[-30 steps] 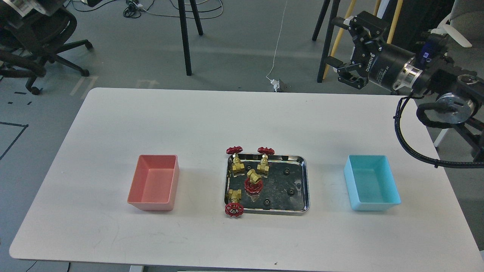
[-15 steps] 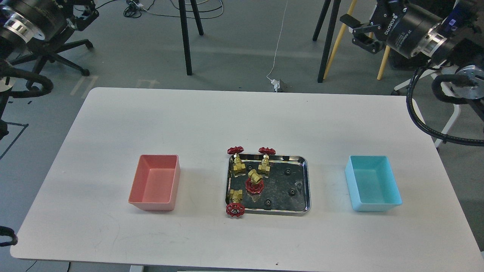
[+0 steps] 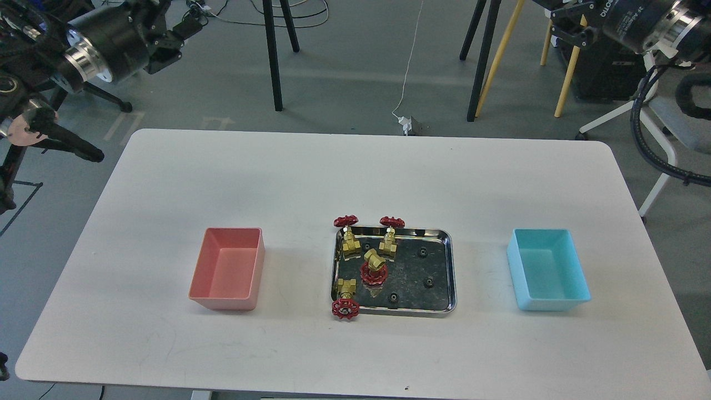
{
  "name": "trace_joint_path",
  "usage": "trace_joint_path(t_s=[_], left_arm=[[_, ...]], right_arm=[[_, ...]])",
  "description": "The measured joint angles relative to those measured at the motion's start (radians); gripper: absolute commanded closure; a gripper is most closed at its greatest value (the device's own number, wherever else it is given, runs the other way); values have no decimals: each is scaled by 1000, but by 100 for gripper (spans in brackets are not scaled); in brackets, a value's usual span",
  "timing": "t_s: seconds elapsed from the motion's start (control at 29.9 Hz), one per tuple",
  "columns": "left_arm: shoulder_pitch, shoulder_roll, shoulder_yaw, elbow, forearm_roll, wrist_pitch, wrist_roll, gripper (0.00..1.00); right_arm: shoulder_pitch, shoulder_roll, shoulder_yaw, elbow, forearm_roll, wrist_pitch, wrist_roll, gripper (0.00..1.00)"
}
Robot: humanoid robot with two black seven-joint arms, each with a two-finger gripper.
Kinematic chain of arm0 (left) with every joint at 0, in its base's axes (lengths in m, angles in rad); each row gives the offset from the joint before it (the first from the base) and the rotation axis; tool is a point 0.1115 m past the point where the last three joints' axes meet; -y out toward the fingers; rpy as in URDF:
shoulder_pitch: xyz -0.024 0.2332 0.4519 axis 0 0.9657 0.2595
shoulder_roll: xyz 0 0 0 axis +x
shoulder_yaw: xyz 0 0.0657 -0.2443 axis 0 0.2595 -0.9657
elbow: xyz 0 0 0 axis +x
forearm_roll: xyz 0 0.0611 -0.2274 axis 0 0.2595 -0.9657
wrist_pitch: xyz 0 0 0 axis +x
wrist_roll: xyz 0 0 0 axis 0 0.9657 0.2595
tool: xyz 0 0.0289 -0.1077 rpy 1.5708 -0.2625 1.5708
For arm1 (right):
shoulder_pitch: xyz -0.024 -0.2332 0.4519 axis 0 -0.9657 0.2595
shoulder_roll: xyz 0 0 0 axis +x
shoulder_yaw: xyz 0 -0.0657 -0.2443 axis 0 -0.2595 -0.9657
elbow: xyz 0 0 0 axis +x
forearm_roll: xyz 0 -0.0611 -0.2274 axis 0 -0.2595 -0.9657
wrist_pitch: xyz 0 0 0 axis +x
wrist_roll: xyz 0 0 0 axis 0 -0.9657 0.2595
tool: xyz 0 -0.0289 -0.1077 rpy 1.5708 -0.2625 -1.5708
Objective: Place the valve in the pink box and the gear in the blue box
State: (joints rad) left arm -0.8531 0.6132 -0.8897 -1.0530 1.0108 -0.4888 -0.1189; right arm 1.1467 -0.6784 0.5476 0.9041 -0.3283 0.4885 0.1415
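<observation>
White worktop [image 3: 355, 178] is filling the frame. Centre: steel tray [image 3: 439, 303] holding four valves [image 3: 373, 266] and gears [image 3: 428, 283]; pink box [image 3: 226, 269] lying left, blue box [image 3: 547, 269] right. Left gripper [image 3: 175, 36] and right gripper [image 3: 566, 25] are hovering in the upper corners; whether either is open, I cannot tell.

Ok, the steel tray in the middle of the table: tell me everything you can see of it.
The steel tray is a shiny, mirror-like rectangular pan with rounded corners and a low raised rim. It lies flat on the white table, between the pink box and the blue box, touching neither. Four brass valves crowd its left half, two handwheels overhanging the far rim and one the near rim. Small black gears lie scattered over its right half. No gripper is near it.
</observation>
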Motion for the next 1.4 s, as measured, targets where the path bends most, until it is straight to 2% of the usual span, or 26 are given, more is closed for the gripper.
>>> trace_joint_path(t_s=[0.07, 0.13, 0.23, 0.33, 0.4, 0.5, 0.6, 0.74, 1.04, 1.4], left_arm=[[34, -14, 5, -49, 100, 6, -46, 3], [63, -40, 22, -84, 197, 65, -96, 3], [93, -84, 95, -125, 362, 237, -192, 3], [123, -99, 217, -145, 517, 461, -268, 3], [140, -102, 321, -148, 592, 630, -294, 3], [148, -104, 483, -147, 654, 824, -304, 3], [149, -110, 623, -121, 721, 946, -305, 3], [150, -174, 734, -41, 804, 975, -305, 3], [175, -388, 761, 219, 893, 978, -304, 3], [184, -573, 824, 447, 956, 978, -301, 3]], right_arm=[[0, -1, 0, -7, -1, 0, -5, 1], [0, -1, -1, -19, -3, 0, -12, 1], [1, 0, -2, -27, -7, 0, -15, 1], [8, -1, -2, -29, -10, 0, -16, 1], [12, -2, -2, -33, -11, 0, -16, 1], [23, -2, -2, -39, -17, 0, -16, 1], [29, -2, -1, -55, -27, 0, -16, 1], [33, 2, 0, -72, -32, 0, -16, 1], [31, 6, -1, -91, -69, 0, -15, 1], [20, 31, -16, -109, -121, 0, -16, 1]])
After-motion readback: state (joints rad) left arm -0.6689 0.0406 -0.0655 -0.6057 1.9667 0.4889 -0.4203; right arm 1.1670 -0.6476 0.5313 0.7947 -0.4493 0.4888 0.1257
